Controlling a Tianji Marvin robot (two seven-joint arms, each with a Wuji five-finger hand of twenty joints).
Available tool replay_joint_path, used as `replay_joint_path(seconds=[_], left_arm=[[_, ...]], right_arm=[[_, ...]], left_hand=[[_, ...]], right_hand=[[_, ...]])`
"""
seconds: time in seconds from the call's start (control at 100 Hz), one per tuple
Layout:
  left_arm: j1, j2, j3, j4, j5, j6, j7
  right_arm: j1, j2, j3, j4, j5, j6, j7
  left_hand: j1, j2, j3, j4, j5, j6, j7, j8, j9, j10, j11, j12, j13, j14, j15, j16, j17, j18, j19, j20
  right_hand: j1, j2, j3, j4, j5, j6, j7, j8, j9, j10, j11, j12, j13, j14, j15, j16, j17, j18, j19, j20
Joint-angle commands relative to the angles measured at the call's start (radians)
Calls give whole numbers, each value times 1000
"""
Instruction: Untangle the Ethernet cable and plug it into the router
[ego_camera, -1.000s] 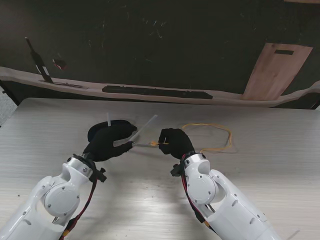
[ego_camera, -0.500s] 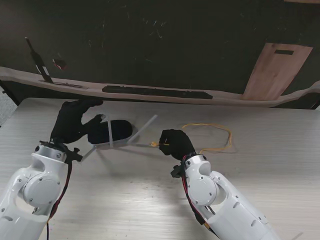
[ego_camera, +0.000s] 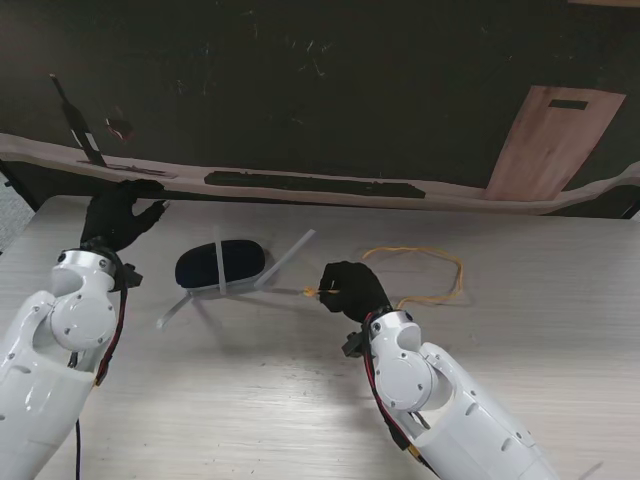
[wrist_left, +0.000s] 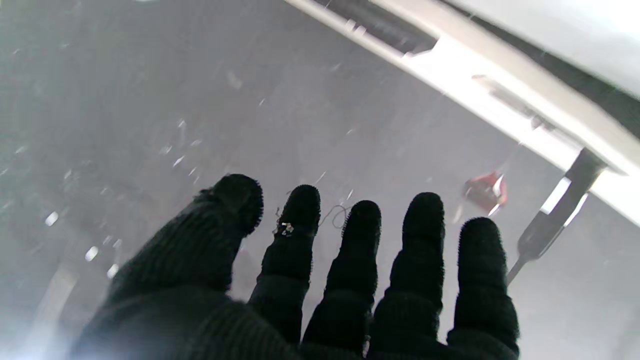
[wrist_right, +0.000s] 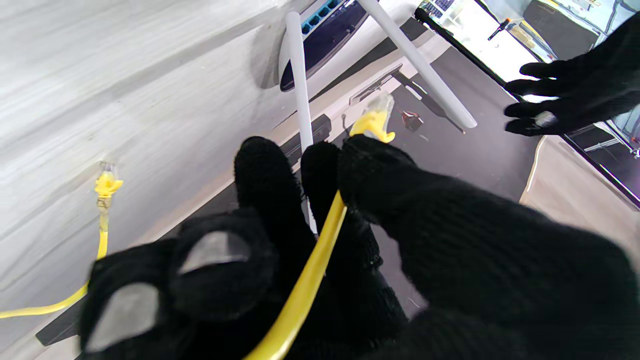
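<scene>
Meanwhile the black-gloved right hand (ego_camera: 350, 288) is pinched on the thin yellow Ethernet cable (ego_camera: 440, 262), its clear plug (wrist_right: 378, 107) poking past the fingertips toward nine o'clock, at the dark oval router with white antennas (ego_camera: 220, 265). That router lies on the pale wood-grain table (ego_camera: 300, 400), apart from both hands. At ten o'clock, the gloved left hand (ego_camera: 115, 215) is raised, fingers (wrist_left: 420, 235) spread, holding nothing.

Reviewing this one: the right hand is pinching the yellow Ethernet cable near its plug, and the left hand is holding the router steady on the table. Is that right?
Not quite. The right hand does pinch the yellow Ethernet cable near its plug, but the left hand is off the router, open and apart from it at the table's far left edge. The stand view shows this.
</scene>
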Motion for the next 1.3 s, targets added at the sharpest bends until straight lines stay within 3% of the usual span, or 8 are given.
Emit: replay_joint_path(seconds=[0.0,0.1,0.18,0.37,0.73,1.0,1.06,1.29], left_arm=[[-35,11,18,45,21,16,-50],[-97,25,57,127,37,48,-120],[-146,37,93,190,46,69,-180],[-245,59,197,289,75,119,-293],[-404,96,391,435,132,61,-461],[-483,56,519,573,-3,105,-376],[-502,41,549,610,-38,129,-346],[-579,-30,663,786,-167,157,-228]], right_arm=[[-2,-4,-5,4,5,4,19],[1,-4,-9,11,8,11,23],[4,-5,-12,17,11,19,25],[16,-7,-21,30,19,31,32],[21,-6,-32,35,19,44,43],[25,-6,-37,38,27,48,53],[25,-6,-37,38,28,50,55],[25,-6,-37,38,33,59,59]], left_hand=[[-58,-35,68,7,-50,-6,-9,7,-45,-28,-1,2,-24,-48,8,-19,-15,-48,19,19],[-160,-118,190,-5,-99,6,-29,-3,-96,-34,-14,-5,-60,-69,-20,-33,-30,-59,-8,4],[-189,-153,208,-15,-129,14,-52,-15,-139,-35,-29,-13,-100,-83,-50,-46,-52,-66,-38,-11],[-205,-134,197,-19,-156,4,-71,-25,-176,-44,-42,-20,-148,-103,-84,-60,-76,-75,-68,-27],[-274,-190,181,-50,-279,17,-161,-74,-297,-68,-87,-50,-253,-160,-176,-123,-117,-104,-167,-83],[-262,-93,130,-32,-319,-7,-185,-94,-327,-68,-112,-69,-290,-170,-179,-151,-127,-112,-171,-85],[-246,-29,100,-13,-330,-14,-178,-93,-325,-68,-120,-75,-294,-170,-170,-155,-127,-116,-159,-79],[-194,3,64,-7,-399,-35,-193,-105,-332,-71,-167,-102,-322,-175,-148,-156,-143,-121,-137,-72]], right_hand=[[38,11,28,-7,32,-11,25,10,106,109,61,-3,-3,-2,52,17,32,-186,208,5],[38,12,27,-7,32,-11,25,10,106,110,62,-2,-3,-4,52,17,32,-185,208,5],[38,12,26,-7,31,-10,25,10,105,110,62,-2,-3,-3,52,17,32,-184,208,5],[38,13,26,-6,31,-10,26,10,106,113,65,-1,-3,0,54,17,32,-181,210,5],[35,17,23,-6,30,-10,26,9,105,110,68,-1,-3,0,55,16,32,-180,210,5],[34,20,21,-5,27,-15,26,10,105,108,70,-1,-3,0,55,16,32,-180,211,5],[33,22,20,-5,27,-15,26,10,105,108,70,-1,-3,0,55,16,32,-180,211,5],[33,23,18,-5,26,-15,26,10,106,109,72,0,-3,3,55,16,32,-179,211,5]])
